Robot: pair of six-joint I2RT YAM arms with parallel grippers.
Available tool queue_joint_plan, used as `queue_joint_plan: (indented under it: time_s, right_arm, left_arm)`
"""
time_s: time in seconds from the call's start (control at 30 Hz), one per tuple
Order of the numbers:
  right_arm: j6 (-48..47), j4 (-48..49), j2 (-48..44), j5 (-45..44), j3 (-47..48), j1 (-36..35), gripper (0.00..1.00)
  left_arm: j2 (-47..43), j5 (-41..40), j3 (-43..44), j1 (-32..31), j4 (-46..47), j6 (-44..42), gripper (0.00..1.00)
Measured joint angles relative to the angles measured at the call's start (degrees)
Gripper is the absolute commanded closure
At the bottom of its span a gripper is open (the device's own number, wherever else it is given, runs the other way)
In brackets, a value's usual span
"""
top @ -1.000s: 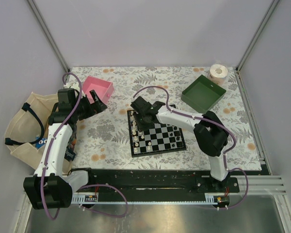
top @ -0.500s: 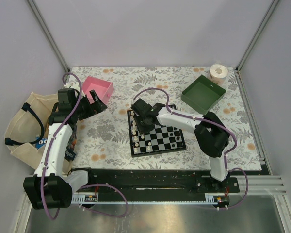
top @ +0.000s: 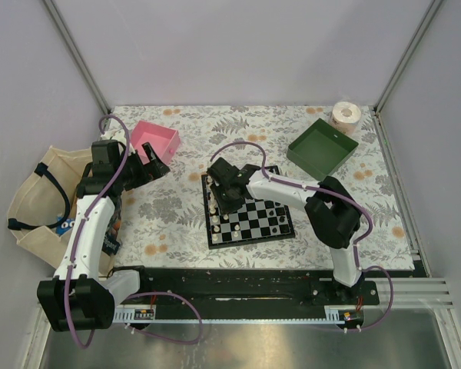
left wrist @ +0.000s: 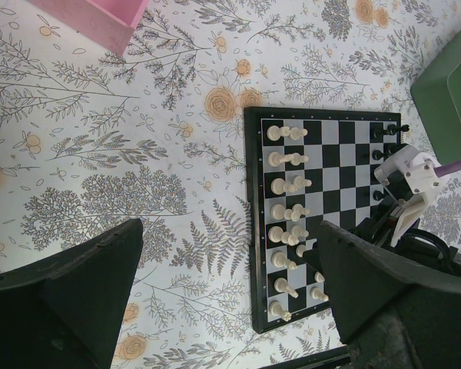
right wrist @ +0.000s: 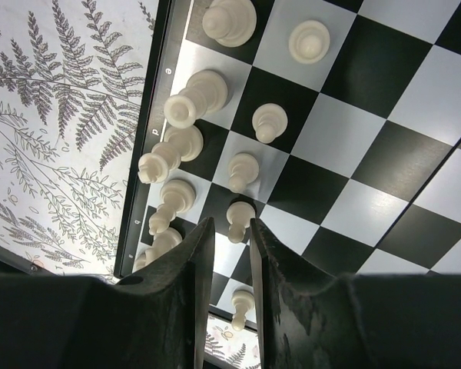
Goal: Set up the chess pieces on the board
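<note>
Over the board point(top: 255, 224), right arm point(top: 292, 188) stretches forward, fingers point(right wrist: 192, 307) flanking a pawn point(right wrist: 239, 217).

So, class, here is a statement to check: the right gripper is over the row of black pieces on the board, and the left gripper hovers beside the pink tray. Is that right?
One detail is wrong. The right wrist view shows the right gripper over cream-white pieces on the board, not black ones. The left gripper does hover beside the pink tray.
</note>
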State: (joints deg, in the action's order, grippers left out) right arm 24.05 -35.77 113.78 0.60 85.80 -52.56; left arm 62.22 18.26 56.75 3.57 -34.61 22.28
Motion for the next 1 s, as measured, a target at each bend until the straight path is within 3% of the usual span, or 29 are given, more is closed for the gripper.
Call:
queue_joint_plan:
  time_s: [0.23, 0.53, 1.0]
  right_arm:
    - [0.0, -0.02, 0.35, 0.15, 0.0, -0.02, 0.69]
    - [-0.04, 0.0, 0.44, 0.2, -0.04, -0.02, 0.84]
    - [-0.22, -0.02, 0.44, 0.5, -0.04, -0.81, 0.84]
  left_arm:
    - [0.0, 0.0, 0.0, 0.0, 0.0, -0.02, 0.01]
    - [0.0, 0.0, 0.0, 0.0, 0.0, 0.0, 0.01]
    - [0.0, 0.0, 0.0, 0.0, 0.0, 0.0, 0.01]
